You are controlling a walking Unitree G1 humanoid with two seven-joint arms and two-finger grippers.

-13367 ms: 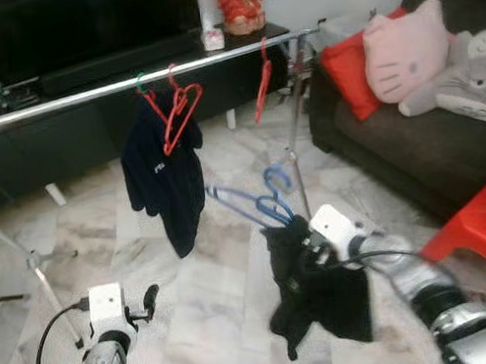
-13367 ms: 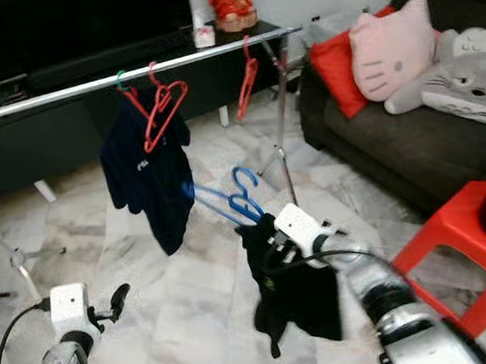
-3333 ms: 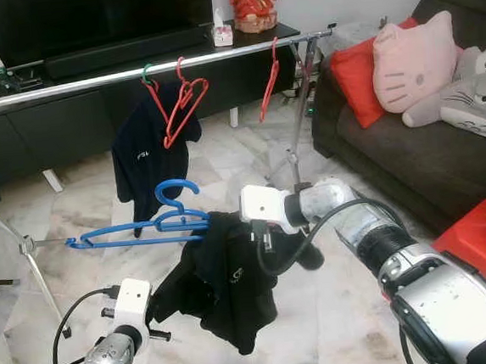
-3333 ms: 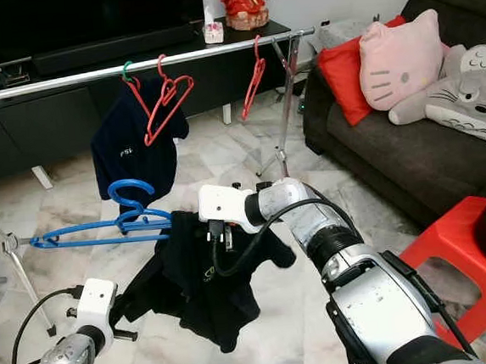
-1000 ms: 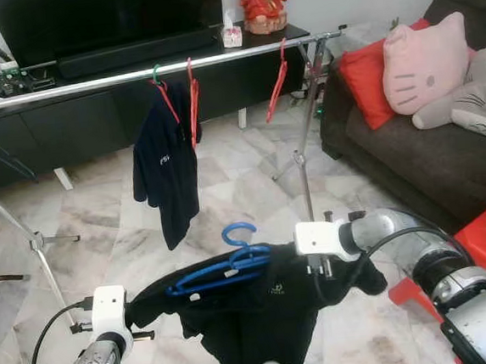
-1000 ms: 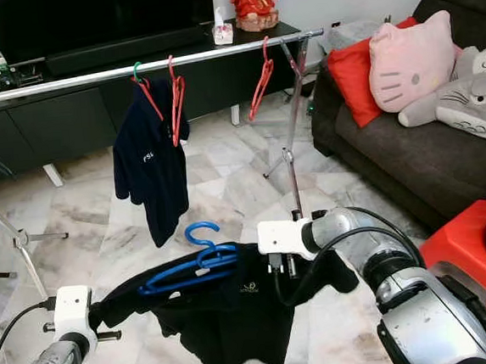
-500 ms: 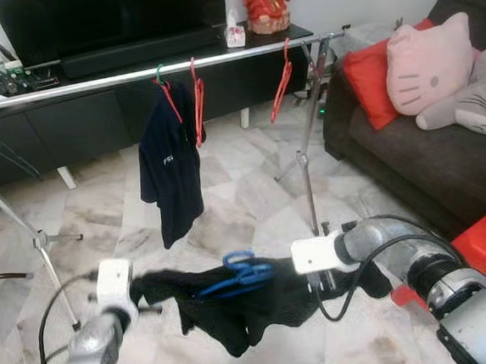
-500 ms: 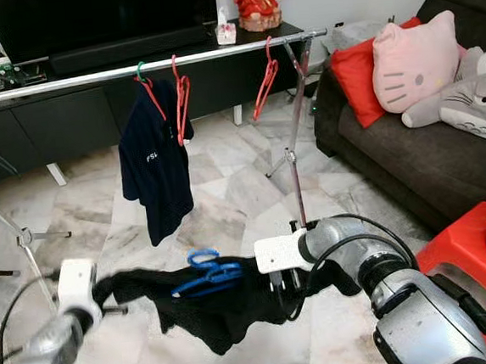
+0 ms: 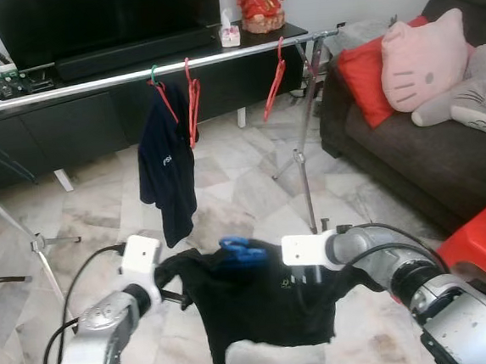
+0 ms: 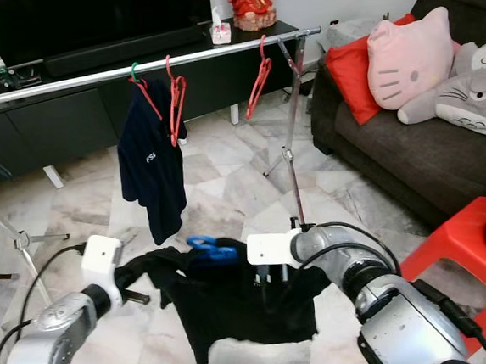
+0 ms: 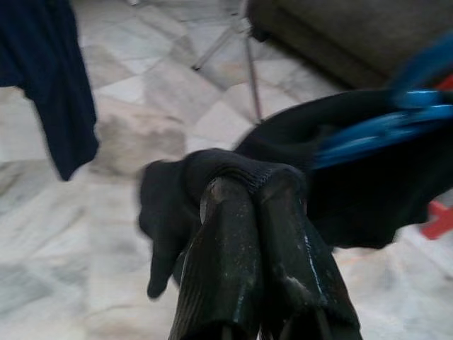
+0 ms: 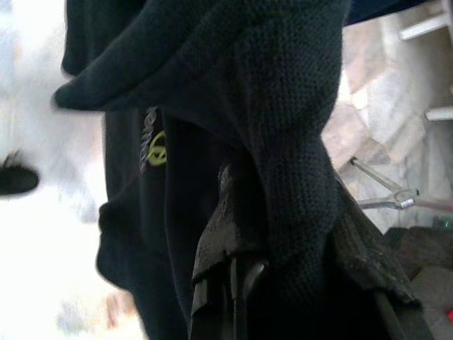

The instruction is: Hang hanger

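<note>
While the left gripper (image 9: 177, 283) is clamped on one shoulder of the black shirt (image 9: 262, 304), the right gripper (image 9: 313, 283) pinches the other, jaws apart around a thick fold of cloth. Between the two grippers sits the blue hanger (image 9: 242, 250), below the rail (image 9: 173, 66).

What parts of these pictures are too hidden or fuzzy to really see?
- Blue hanger: in the left eye view the black shirt covers its arms, so just its top shows.
- Right gripper: in the right wrist view the shirt drapes over its fingers.
- Left gripper: the left wrist view is blurred, and cloth wraps the tips.
- Shirt logo: too small and blurry to read.
</note>
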